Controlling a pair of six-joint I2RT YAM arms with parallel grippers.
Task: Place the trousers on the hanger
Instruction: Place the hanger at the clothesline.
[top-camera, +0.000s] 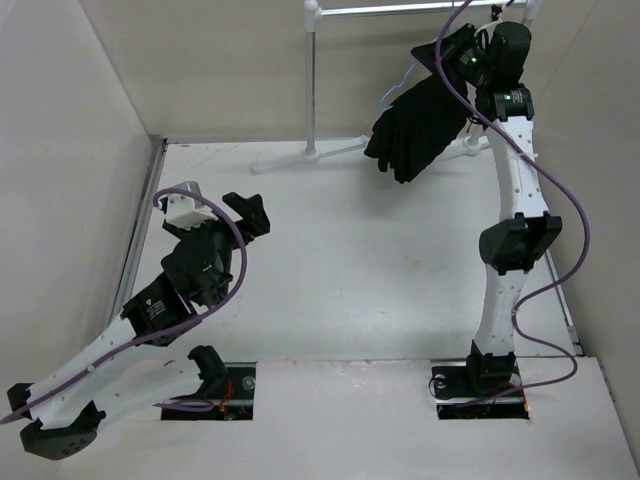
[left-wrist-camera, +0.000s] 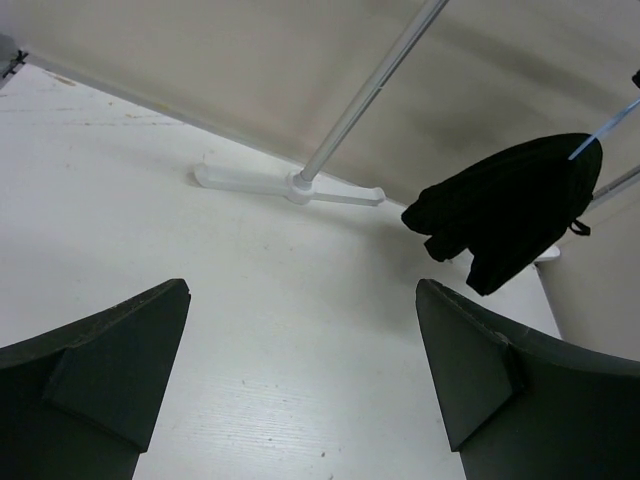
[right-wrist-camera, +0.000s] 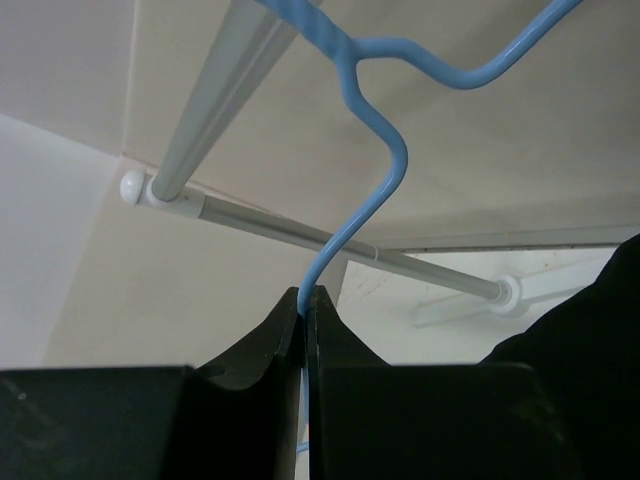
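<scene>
The black trousers (top-camera: 420, 125) hang draped over the thin pale blue hanger (top-camera: 402, 78), held up in the air at the far right beside the rack. My right gripper (top-camera: 468, 55) is shut on the hanger's wire. In the right wrist view the jaws (right-wrist-camera: 304, 295) pinch the blue wire (right-wrist-camera: 385, 150) below its neck, and the trousers (right-wrist-camera: 595, 330) show at the right edge. The hook runs up past the rack's rail; I cannot tell whether it rests on it. My left gripper (top-camera: 248, 213) is open and empty high over the table at the left (left-wrist-camera: 300, 300). It sees the trousers (left-wrist-camera: 510, 210) far off.
The white clothes rack stands at the back: upright pole (top-camera: 313, 80), top rail (right-wrist-camera: 215, 90), foot (left-wrist-camera: 285, 185) on the table. Walls close the left, back and right sides. The right arm (top-camera: 510, 230) stretches up along the right side.
</scene>
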